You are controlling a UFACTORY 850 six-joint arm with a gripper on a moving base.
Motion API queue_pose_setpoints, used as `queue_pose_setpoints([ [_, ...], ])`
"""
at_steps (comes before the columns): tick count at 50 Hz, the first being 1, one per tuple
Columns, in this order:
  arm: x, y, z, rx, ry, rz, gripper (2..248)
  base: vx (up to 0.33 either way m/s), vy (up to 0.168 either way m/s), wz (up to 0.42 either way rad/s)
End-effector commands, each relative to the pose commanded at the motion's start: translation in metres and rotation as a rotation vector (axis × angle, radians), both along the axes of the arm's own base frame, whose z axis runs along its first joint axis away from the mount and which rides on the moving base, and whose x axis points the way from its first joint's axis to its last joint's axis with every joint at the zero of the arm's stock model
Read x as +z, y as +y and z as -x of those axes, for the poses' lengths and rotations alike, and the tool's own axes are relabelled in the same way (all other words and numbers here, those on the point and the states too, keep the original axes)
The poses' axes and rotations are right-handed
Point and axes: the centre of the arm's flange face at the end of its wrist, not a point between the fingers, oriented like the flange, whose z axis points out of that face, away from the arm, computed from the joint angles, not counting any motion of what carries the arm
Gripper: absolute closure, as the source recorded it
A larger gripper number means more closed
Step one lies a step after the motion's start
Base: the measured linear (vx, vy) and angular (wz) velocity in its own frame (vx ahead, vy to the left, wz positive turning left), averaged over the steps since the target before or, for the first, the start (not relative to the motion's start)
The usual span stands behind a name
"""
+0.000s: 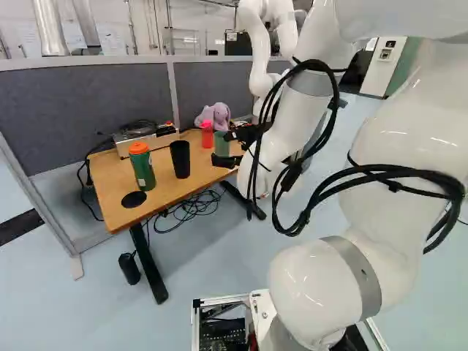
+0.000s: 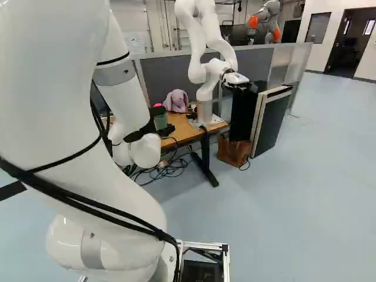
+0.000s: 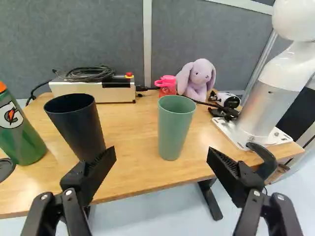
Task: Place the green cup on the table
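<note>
Green cup [image 3: 174, 129]: upright, mouth up, on the wooden table [image 3: 130, 147], set in from the table edge nearest the arm. Tool [image 1: 221, 148]: released, both fingers spread wide, nothing grasped. In the wrist view the cup stands ahead of the tool, in line with the gap between its fingers; neither finger grips it.

Other items on the table:
- Black cup [image 1: 180, 159], upright, apart from the green cup, on the side away from another robot [image 2: 205, 76].
- Green bottle [image 1: 142, 170] with orange cap, upright, beyond the black cup, towards the opposite end edge.
- Black disc [image 1: 134, 199], flat, near the green bottle, by the corner where that end meets the near edge.
- Red bottle [image 3: 167, 90] with pink lid, behind the green cup, towards the back edge.
- Purple plush rabbit [image 3: 198, 81], just beside the red bottle, also towards the back edge.
- Pale box [image 3: 93, 91] with coiled cable [image 3: 88, 73] on top, along the back edge behind the black cup.
- Small white-and-black device [image 3: 229, 101], between the rabbit and the other robot's base.

The other robot's base is fixed at the table's end edge. Grey partition [image 3: 202, 29] behind the back edge. Loose cables [image 1: 196, 208] lie on the floor below.
</note>
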Motion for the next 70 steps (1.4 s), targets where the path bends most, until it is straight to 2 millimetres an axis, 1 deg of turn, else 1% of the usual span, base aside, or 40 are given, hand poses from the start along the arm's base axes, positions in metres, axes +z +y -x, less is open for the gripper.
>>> queue_pose_setpoints([
  [16, 0.002, -0.003, 0.003, -0.018, 0.003, 0.000, 3, 0.000, 0.000, 0.000],
  [32, 0.006, -0.011, 0.013, -0.068, 0.013, -0.001, 3, 0.000, 0.000, 0.000],
  [45, 0.011, -0.021, 0.025, -0.130, 0.026, -0.005, 3, 0.000, 0.000, 0.000],
  [70, 0.017, -0.042, 0.056, -0.271, 0.058, -0.026, 3, 0.000, 0.000, 0.000],
])
